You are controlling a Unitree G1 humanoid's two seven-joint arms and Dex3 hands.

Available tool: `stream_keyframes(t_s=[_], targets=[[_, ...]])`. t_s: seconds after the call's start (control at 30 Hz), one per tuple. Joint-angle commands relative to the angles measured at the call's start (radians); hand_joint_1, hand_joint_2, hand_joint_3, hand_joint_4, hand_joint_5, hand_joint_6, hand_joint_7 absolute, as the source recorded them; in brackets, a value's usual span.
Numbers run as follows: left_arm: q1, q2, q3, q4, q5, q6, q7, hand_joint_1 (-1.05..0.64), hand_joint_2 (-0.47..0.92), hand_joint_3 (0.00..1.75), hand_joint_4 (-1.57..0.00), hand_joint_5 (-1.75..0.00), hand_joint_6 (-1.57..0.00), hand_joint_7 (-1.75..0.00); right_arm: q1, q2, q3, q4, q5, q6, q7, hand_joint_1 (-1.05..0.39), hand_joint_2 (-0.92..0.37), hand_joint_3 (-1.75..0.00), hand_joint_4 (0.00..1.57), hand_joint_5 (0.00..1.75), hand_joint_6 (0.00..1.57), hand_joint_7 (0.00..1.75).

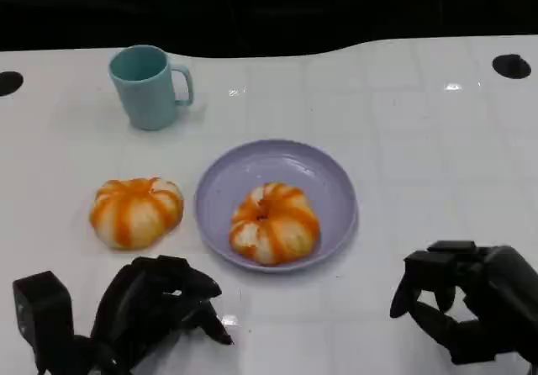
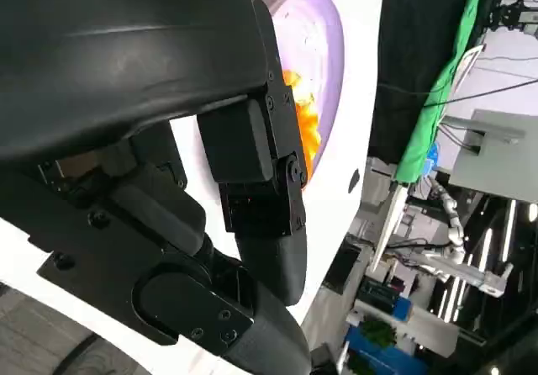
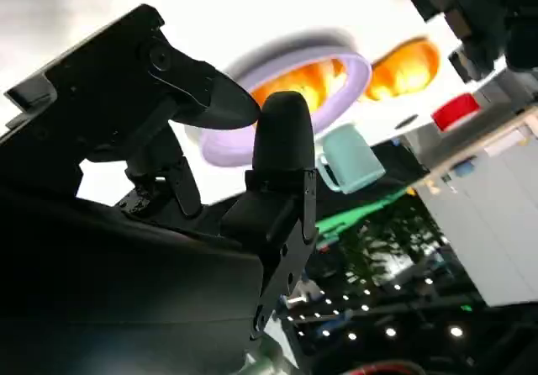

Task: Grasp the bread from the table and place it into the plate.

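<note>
Bread on plate: one orange-striped bread (image 1: pixel 274 223) lies in the lilac plate (image 1: pixel 328 180), mid-table.
Bread on table: a second bread (image 1: pixel 135 211) sits on the white table (image 1: pixel 437 165) just beside the plate, toward the table's left edge.
Cup: a teal cup (image 1: pixel 149 86) stands near the far edge.
Left hand (image 1: pixel 155 303): by the near edge, empty, fingers loosely curled and closed.
Right hand (image 1: pixel 466 295): by the near edge, empty, fingers closed.
</note>
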Motion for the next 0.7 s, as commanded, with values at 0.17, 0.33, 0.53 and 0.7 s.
stream_keyframes(t_s=[0.17,0.33,0.53,0.7], targets=[[-0.001,0.016,0.006,-0.007,-0.002,0.003,0.001,-1.05,0.71,0.0,-1.57,-0.59,-1.57,-0.2,0.01,0.034,-0.022,0.077,-0.023,-0.018,-0.057,-0.12,-0.45,-1.23,0.84,1.75,0.76,1.41],[-0.003,0.022,0.008,-0.008,-0.004,0.01,-0.002,-1.05,0.71,0.0,-1.57,-0.59,-1.57,-0.2,-0.005,0.044,-0.019,0.108,-0.043,-0.022,-0.088,-0.12,-0.46,-1.22,0.83,1.75,0.72,1.48],[-0.013,0.031,0.011,0.014,0.002,-0.008,-0.007,-1.05,0.72,0.0,-1.57,-0.6,-1.57,-0.21,-0.041,0.053,-0.017,0.17,-0.058,-0.052,-0.129,-0.12,-0.46,-1.19,0.83,1.75,0.69,1.51],[-0.021,0.035,0.014,0.029,0.001,-0.015,-0.009,-1.05,0.72,0.01,-1.57,-0.58,-1.57,-0.2,-0.059,0.055,-0.015,0.197,-0.072,-0.063,-0.153,-0.12,-0.45,-1.2,0.83,1.75,0.7,1.47]])
